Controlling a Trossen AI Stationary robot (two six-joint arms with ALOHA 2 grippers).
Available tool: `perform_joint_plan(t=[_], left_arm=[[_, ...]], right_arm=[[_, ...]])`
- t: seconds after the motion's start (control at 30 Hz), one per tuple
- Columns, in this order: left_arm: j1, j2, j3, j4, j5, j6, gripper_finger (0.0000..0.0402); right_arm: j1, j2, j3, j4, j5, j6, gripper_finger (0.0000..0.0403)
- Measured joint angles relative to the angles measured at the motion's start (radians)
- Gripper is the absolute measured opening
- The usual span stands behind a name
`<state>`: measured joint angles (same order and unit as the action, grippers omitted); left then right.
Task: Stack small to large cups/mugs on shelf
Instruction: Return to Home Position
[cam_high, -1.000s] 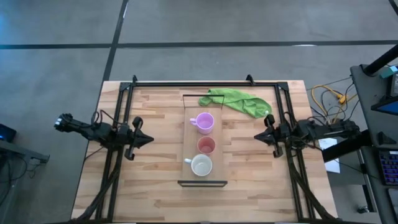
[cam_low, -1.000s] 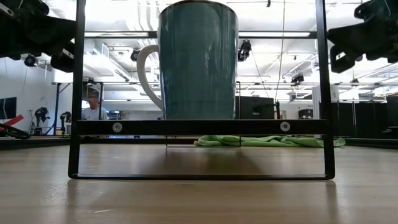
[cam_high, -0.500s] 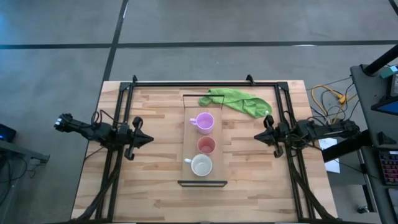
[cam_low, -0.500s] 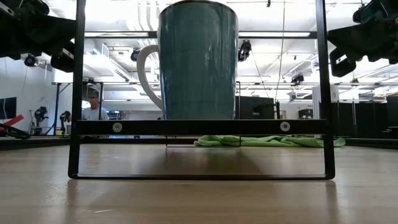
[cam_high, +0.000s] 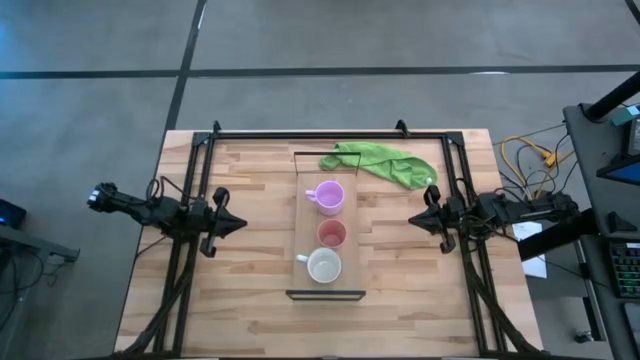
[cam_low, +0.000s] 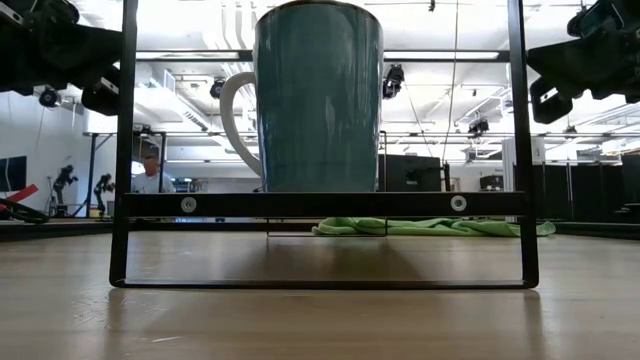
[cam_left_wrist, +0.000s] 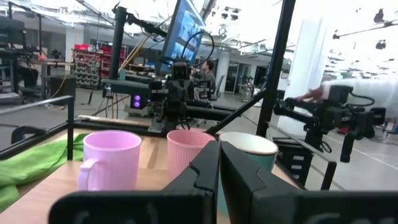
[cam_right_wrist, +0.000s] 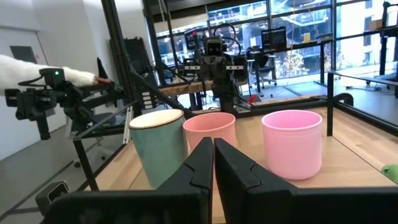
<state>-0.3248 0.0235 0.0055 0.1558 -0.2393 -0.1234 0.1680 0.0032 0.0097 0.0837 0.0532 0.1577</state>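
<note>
Three cups stand in a row along the shelf (cam_high: 300, 225) in the middle of the surface (cam_high: 250, 300). A lilac handled mug (cam_high: 329, 196) is at the 12 o'clock end, a ribbed salmon-pink cup (cam_high: 331, 234) midway, and a teal-sided, white-lined mug (cam_high: 324, 266) at 6 o'clock. The left pincer (cam_high: 232, 224) hovers well apart at their 9 o'clock, the right pincer (cam_high: 418, 218) at 3 o'clock; both are closed tight and empty.

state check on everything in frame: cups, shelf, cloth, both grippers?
purple mug: upright on shelf, cloth-side end of row
pink cup: upright, middle
teal mug: upright, other end
shelf: raised on legs on table, holds all three
green cloth: crumpled
left gripper: fingers shut, empty
right gripper: fingers shut, empty
</note>
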Motion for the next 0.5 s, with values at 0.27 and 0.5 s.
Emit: perform_joint_plan(t=[0.27,0.5], left_arm=[[0.0,0.001,0.0,-0.002,0.0,0.0,0.0],[0.0,0.001,0.0,-0.003,0.0,0.0,0.0]], right_arm=[[0.0,-0.003,0.0,0.001,0.0,0.0,0.0009],[0.0,-0.003,0.0,0.0,0.0,0.0,0.0009]])
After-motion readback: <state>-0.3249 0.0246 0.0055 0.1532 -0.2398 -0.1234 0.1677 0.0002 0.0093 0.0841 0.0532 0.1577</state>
